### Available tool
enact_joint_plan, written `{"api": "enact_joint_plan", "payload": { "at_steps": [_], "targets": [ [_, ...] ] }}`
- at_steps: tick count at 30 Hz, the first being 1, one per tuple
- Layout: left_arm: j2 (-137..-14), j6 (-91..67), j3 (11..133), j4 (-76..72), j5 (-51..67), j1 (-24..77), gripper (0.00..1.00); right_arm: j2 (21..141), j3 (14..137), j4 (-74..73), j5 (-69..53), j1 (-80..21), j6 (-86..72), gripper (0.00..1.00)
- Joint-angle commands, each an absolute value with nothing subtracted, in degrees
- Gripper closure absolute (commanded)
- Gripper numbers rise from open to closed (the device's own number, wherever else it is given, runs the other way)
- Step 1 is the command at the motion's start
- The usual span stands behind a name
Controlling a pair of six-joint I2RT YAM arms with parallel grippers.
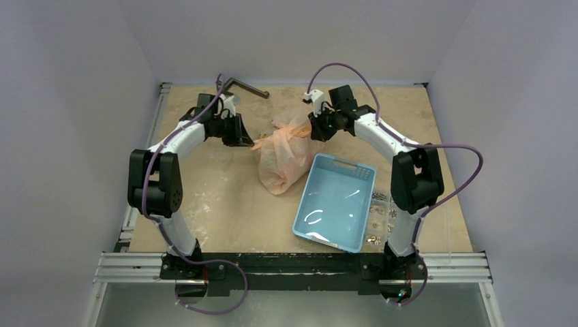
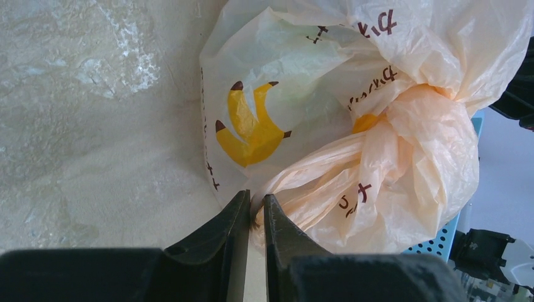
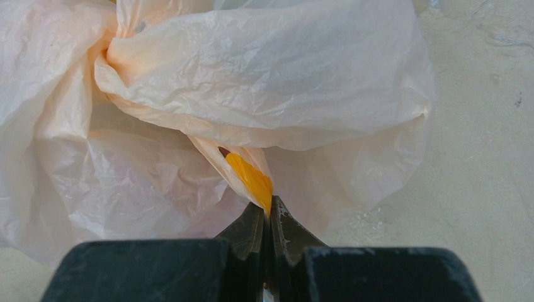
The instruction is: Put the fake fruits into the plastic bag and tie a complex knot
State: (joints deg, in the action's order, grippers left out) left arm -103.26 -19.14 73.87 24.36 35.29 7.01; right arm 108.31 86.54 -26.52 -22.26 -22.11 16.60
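The pale-orange plastic bag lies at the middle back of the table, bunched and twisted at its top. No fake fruits show; the crinkled film hides whatever is inside. My left gripper is shut on a twisted strand of the plastic bag at the bag's left side. My right gripper is shut on another strand of the plastic bag, pinching a yellow-printed tip between its fingertips. The two grippers hold the strands on opposite sides of the bunched top.
A light-blue perforated basket stands just right of the bag, near the right arm. A dark L-shaped metal tool lies at the back edge. Small metal parts lie right of the basket.
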Motion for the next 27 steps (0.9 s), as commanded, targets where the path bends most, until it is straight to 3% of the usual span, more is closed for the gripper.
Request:
{"api": "enact_joint_plan", "payload": {
  "at_steps": [1, 5, 7, 10, 16, 19, 21, 23, 25, 26, 27],
  "targets": [
    [-103.98, -20.38, 73.90, 18.46, 38.32, 7.91, 0.85, 108.93, 89.63, -26.67, -23.33, -22.28, 17.41, 1.00],
    [-103.84, -19.48, 73.30, 18.09, 39.27, 9.70, 0.65, 109.16, 90.03, -26.81, -23.49, -22.37, 17.08, 1.00],
    [-104.03, -18.85, 73.25, 18.61, 38.76, 10.51, 0.60, 109.16, 90.08, -26.76, -23.53, -22.42, 17.04, 1.00],
    [-105.57, -17.94, 74.51, 22.08, 36.84, 11.21, 0.59, 109.00, 89.79, -26.77, -23.38, -22.59, 16.83, 1.00],
    [-107.34, -13.44, 77.17, 31.27, 28.08, 11.66, 0.69, 108.31, 89.55, -26.46, -22.85, -22.57, 16.84, 1.00],
    [-107.25, -12.83, 77.67, 35.43, 25.89, 11.69, 0.55, 107.75, 89.32, -25.77, -22.53, -22.58, 15.90, 1.00],
    [-106.50, -12.83, 76.22, 35.37, 25.67, 11.60, 0.51, 107.27, 88.87, -25.13, -22.03, -22.58, 15.49, 1.00],
    [-106.23, -13.87, 74.76, 33.68, 25.43, 11.62, 0.60, 107.14, 88.71, -24.80, -21.64, -22.59, 14.83, 1.00],
    [-106.80, -15.41, 74.85, 32.96, 23.05, 11.68, 0.87, 107.18, 88.69, -24.96, -21.39, -22.59, 14.22, 1.00],
    [-107.20, -16.20, 75.28, 32.93, 21.15, 11.61, 0.96, 107.14, 88.72, -24.82, -21.42, -22.59, 13.85, 1.00],
    [-107.37, -17.11, 75.86, 32.99, 18.59, 11.60, 1.00, 107.07, 88.69, -24.80, -21.64, -22.59, 13.60, 1.00]
  ]
}}
